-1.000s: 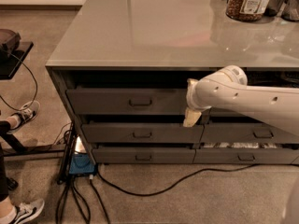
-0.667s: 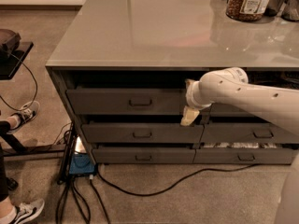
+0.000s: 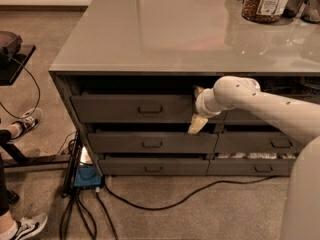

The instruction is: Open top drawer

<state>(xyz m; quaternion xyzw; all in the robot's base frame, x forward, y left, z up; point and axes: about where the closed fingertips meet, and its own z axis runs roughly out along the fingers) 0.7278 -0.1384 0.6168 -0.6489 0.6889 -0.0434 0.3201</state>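
Gripper (image 3: pixel 197 109) at horizontal top drawer (image 3: pixel 115 109), right end

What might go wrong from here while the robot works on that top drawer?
1. The gripper sits at the right end of the top drawer, far from the handle in the middle. Pulling from there might skew and jam the drawer, or the gripper might slip off.
2. A black cable lies on the floor in front of the drawers and runs toward the robot. If the robot backs up, it might snag it.
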